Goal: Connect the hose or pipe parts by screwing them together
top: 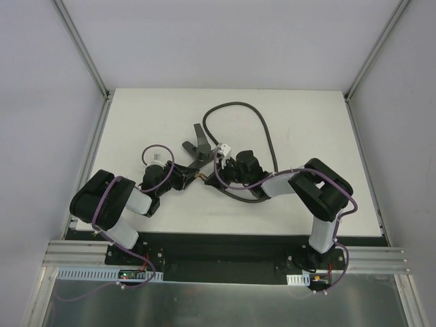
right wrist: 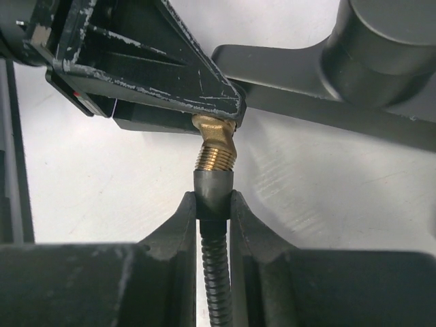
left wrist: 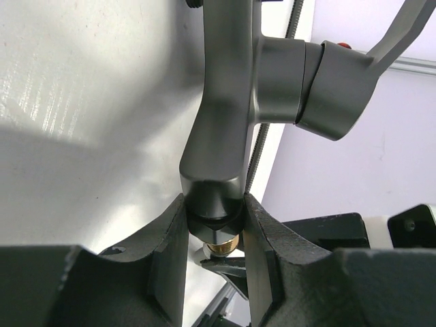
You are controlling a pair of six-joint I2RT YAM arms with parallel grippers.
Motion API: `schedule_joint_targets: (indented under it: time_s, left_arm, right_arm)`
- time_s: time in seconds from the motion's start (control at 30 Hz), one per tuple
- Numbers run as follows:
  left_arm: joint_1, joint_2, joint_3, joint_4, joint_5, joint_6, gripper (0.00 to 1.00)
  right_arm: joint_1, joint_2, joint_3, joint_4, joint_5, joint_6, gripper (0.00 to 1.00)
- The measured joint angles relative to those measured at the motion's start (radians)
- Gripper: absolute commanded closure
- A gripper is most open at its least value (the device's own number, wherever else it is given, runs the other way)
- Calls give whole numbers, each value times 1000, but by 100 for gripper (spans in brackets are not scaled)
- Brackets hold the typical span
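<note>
The dark-grey forked fitting (top: 197, 147) lies mid-table; in the left wrist view its grey body (left wrist: 228, 102) rises above the jaws. My left gripper (left wrist: 214, 216) is shut on the fitting's dark neck, and a brass threaded tip (left wrist: 219, 245) pokes out below. My right gripper (right wrist: 214, 204) is shut on the grey collar at the hose (right wrist: 216, 272) end. The hose's grey collar (right wrist: 215, 158) meets the fitting's brass tip (right wrist: 212, 127) at a slight tilt, under the left gripper's finger (right wrist: 157, 75). The rest of the hose (top: 262, 126) loops toward the table's back.
Both grippers meet nose to nose near the table's middle (top: 201, 176). The hose passes under my right arm (top: 300, 185). Purple cables (top: 158, 148) run along both arms. Metal frame posts (top: 92, 75) border the white table (top: 306, 116) left and right.
</note>
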Motion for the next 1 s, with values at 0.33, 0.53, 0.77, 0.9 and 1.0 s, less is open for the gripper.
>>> schedule_joint_targets:
  time_s: [0.33,0.53,0.77,0.9,1.0]
  left_arm:
    - [0,0,-13,39,-21,16,100]
    - [-1,0,-13,61,-23,29,100]
    - [-3,0,-13,61,-18,40,100]
    - [-3,0,-10,49,-14,42,100]
    - [-9,-3,-6,28,-11,46,100]
  right_arm:
    - [-33,51,-31,163,-28,256,99]
    - [-63,76,-31,220,-77,375,99]
    - [-82,95,-31,243,-117,449,99]
    - [-83,93,-31,227,-117,434,99]
    - [-82,69,-31,171,-106,389,99]
